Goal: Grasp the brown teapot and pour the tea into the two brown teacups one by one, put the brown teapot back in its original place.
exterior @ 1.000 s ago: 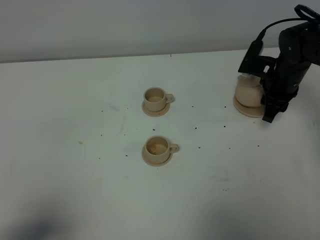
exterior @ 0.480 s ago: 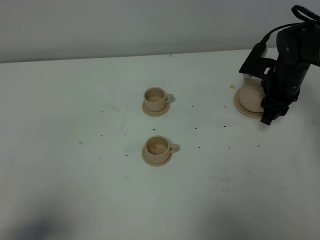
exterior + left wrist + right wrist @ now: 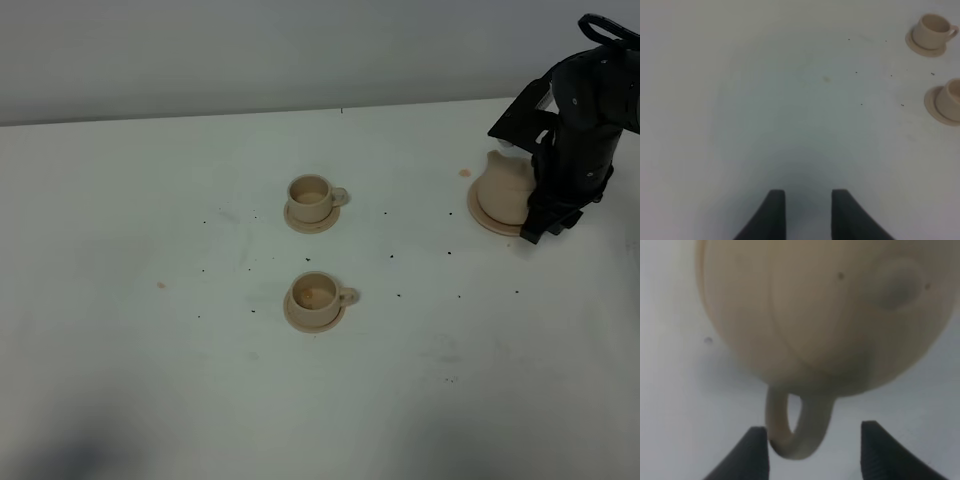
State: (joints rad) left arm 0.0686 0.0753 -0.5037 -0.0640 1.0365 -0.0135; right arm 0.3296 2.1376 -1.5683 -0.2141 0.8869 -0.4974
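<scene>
The brown teapot (image 3: 503, 183) stands on its wide saucer, the original place (image 3: 486, 217), at the table's far right. My right gripper (image 3: 540, 222) is at the pot's right side. In the right wrist view the teapot (image 3: 815, 315) fills the frame and its loop handle (image 3: 797, 427) sits between the open fingers of the right gripper (image 3: 812, 450), close to one finger. Two brown teacups on small saucers stand mid-table, one farther (image 3: 311, 197) and one nearer (image 3: 316, 295); both also show in the left wrist view (image 3: 932, 31) (image 3: 951, 98). My left gripper (image 3: 807, 215) hovers open over bare table.
Small dark specks are scattered over the white table (image 3: 150, 380) around the cups. A tan spot (image 3: 464, 172) lies just left of the teapot and another (image 3: 161, 285) toward the left. The table's back edge meets a grey wall.
My right arm has shifted right and back from over the teapot, so more of the pot now shows. Its jaws stay the same width.
</scene>
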